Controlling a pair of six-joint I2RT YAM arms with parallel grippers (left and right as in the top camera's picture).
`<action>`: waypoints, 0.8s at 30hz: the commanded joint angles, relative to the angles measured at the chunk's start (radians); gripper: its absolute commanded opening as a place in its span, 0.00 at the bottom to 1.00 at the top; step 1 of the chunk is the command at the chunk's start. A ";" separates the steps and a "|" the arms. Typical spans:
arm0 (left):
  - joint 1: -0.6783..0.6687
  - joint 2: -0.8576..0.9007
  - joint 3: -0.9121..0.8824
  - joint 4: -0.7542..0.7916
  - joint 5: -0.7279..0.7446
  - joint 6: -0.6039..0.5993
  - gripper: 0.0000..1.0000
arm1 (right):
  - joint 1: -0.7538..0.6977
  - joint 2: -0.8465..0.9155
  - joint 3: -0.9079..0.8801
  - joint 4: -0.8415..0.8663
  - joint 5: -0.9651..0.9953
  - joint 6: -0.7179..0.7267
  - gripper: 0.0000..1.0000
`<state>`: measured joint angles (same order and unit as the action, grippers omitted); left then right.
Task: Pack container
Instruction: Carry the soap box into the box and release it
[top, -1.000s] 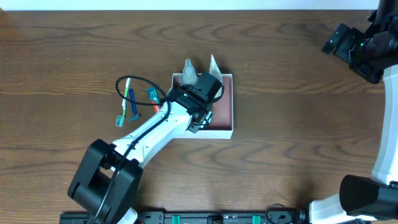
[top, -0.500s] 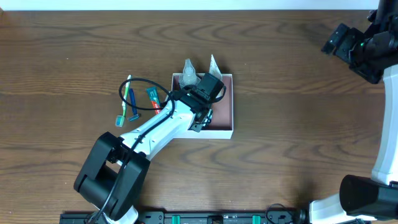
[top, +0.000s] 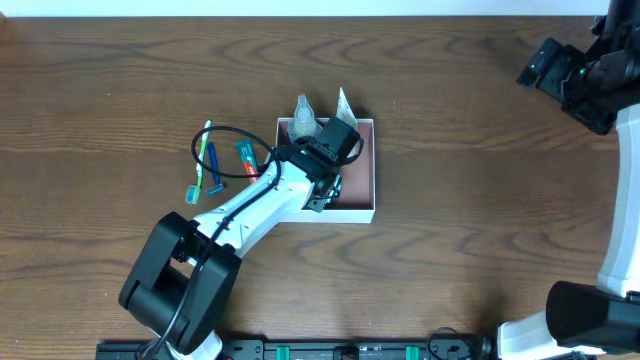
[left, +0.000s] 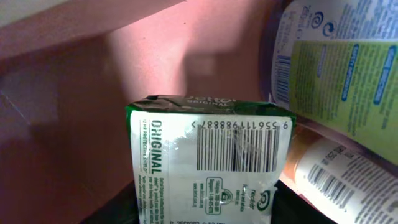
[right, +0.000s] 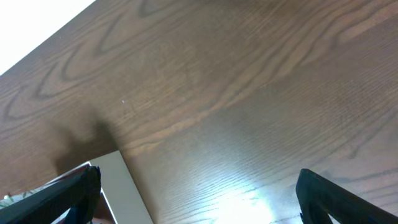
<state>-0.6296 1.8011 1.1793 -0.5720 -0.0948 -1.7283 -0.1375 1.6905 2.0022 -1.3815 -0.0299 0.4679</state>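
The container is a shallow square box with white walls and a reddish-brown inside, near the table's middle. My left gripper reaches down into it and is opening around a green-and-white soap packet with a barcode. In the left wrist view the packet sits against the container's floor, beside a labelled bottle and a white tube. My right gripper is open and empty, high at the far right; its view shows the container's white corner.
A toothbrush, a blue razor and a red-and-green toothpaste tube lie on the wood left of the container. A clear bottle and a white tube stick up at the container's far edge. The black cable of the left arm loops above the toothbrush and razor.
The left arm's base and elbow shifted slightly to the right a second ago. The left gripper has stayed in the container with the packet. The right arm has not moved.
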 joint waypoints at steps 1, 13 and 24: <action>-0.002 -0.007 -0.003 -0.002 0.024 -0.004 0.62 | -0.006 -0.002 -0.003 -0.003 -0.004 0.018 0.99; 0.001 -0.187 -0.003 -0.026 0.057 0.096 0.78 | -0.006 -0.002 -0.003 -0.003 -0.004 0.018 0.99; 0.101 -0.536 -0.003 -0.268 -0.087 0.578 0.78 | -0.006 -0.002 -0.003 -0.003 -0.004 0.018 0.99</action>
<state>-0.5690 1.3289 1.1793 -0.7898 -0.0727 -1.3960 -0.1375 1.6905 2.0014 -1.3827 -0.0299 0.4679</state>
